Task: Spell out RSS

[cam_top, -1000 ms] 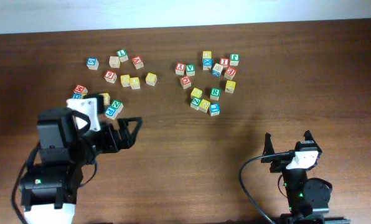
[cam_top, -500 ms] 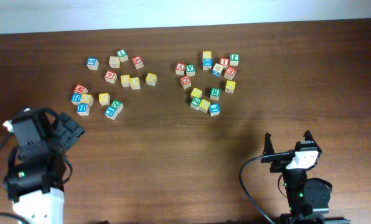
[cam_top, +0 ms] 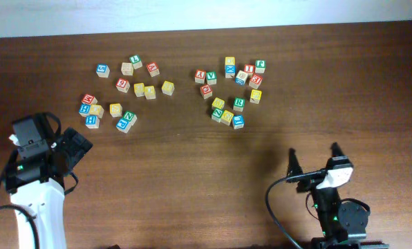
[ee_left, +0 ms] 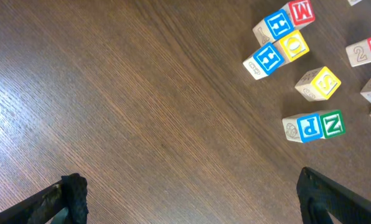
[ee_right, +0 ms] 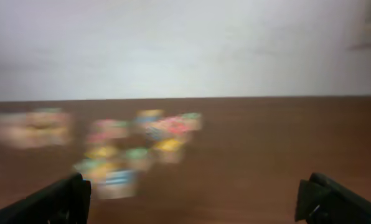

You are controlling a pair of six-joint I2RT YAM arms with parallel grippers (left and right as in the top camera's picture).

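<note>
Lettered wooden blocks lie in two loose groups on the brown table, a left group (cam_top: 123, 90) and a right group (cam_top: 233, 86). A green R block (cam_top: 239, 103) sits in the right group. A yellow S block (cam_top: 115, 109) sits in the left group and also shows in the left wrist view (ee_left: 322, 83). My left gripper (cam_top: 78, 146) is open and empty over bare wood (ee_left: 192, 199), below and left of the left group. My right gripper (cam_top: 313, 160) is open and empty (ee_right: 195, 199) at the front right, well short of the blocks. The right wrist view is blurred.
In the left wrist view a blue P and green N pair (ee_left: 313, 126) lies nearest my fingers, with blue H blocks (ee_left: 269, 53) and a red M block (ee_left: 299, 11) beyond. The table's far edge (cam_top: 206, 28) meets a white wall.
My left arm has pulled back from beside the left group toward the front left edge. My right gripper has shifted slightly to the left and its view has blurred.
</note>
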